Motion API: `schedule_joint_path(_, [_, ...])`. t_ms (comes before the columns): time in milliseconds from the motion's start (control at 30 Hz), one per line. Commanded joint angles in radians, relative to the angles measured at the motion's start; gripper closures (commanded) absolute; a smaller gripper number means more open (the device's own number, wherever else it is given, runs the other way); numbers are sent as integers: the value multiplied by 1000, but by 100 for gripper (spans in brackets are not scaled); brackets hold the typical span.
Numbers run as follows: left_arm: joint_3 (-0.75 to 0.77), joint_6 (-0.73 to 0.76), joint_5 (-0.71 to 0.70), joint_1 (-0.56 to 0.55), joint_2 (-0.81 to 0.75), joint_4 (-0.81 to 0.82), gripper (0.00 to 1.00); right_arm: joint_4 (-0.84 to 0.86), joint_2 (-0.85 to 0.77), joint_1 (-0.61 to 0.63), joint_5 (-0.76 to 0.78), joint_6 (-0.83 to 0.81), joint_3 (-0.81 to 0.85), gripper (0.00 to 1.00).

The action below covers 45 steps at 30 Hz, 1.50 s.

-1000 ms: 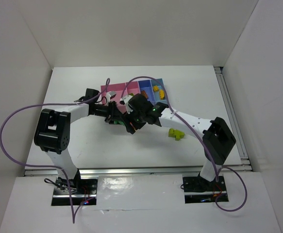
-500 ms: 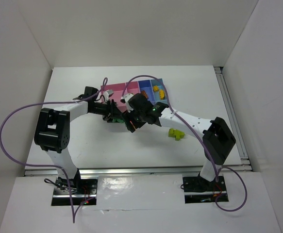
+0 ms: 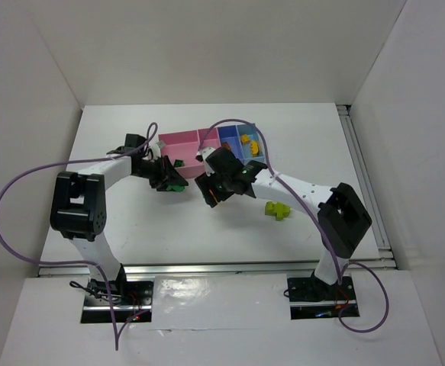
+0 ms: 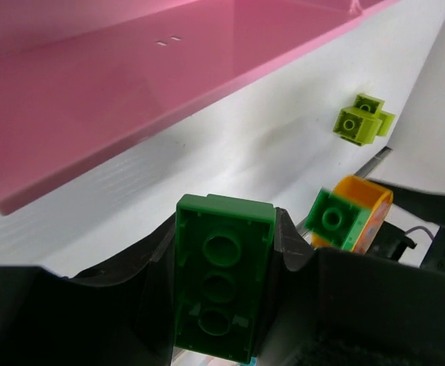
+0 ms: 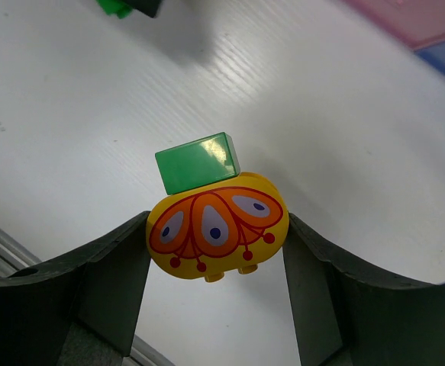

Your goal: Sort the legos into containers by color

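My left gripper (image 3: 166,174) is shut on a dark green brick (image 4: 222,278), held just in front of the wide pink bin (image 3: 182,144); the bin's wall fills the top of the left wrist view (image 4: 130,84). My right gripper (image 3: 213,191) is shut on a rounded yellow piece with an orange pattern (image 5: 217,227), and a small green brick (image 5: 199,162) is stuck on it. It holds them above the table, right of the left gripper. A lime green brick (image 3: 276,208) lies on the table and also shows in the left wrist view (image 4: 362,120).
The joined bins run right from the wide pink one: narrow pink (image 3: 211,138), blue-purple (image 3: 228,137), light blue (image 3: 247,149) with yellow-orange bricks (image 3: 246,140) inside. Purple cables arc over both arms. White walls surround the table.
My left gripper has pulled left and away from the right gripper, carrying the dark green brick. The right gripper has stayed almost in place with the yellow piece.
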Motion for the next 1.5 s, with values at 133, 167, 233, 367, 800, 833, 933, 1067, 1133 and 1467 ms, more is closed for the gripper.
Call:
schedule_joint_path(133, [25, 59, -12, -7, 38, -74, 34, 46, 7, -86, -14, 21, -51, 47])
schedule_joint_path(167, [25, 59, -12, -7, 38, -74, 28, 46, 7, -87, -14, 21, -51, 47])
schedule_joint_path(233, [34, 68, -12, -7, 38, -74, 15, 46, 7, -99, -25, 21, -51, 47])
schedule_joint_path(367, [74, 78, -12, -7, 3, -112, 14, 46, 7, -99, -35, 12, -51, 47])
schedule_joint_path(800, [137, 96, 480, -36, 12, -32, 10, 46, -52, -99, -100, -16, 6, 47])
schedule_joint_path(833, [137, 85, 480, -46, 24, -20, 10, 35, -52, -99, -100, -25, 15, 47])
schedule_joint_path(933, [122, 76, 446, -80, 36, 23, 10, 35, -52, -90, -111, -36, 40, 47])
schedule_joint_path(1067, [76, -55, 460, -99, 61, 199, 11, 9, -52, -90, -101, -45, 72, 47])
schedule_joint_path(1133, [76, -67, 460, -108, 76, 239, 11, 9, -52, -90, -114, -45, 81, 47])
schedule_joint_path(1467, [158, -94, 553, -136, 186, 256, 14, 18, -62, -80, -114, -25, 100, 47])
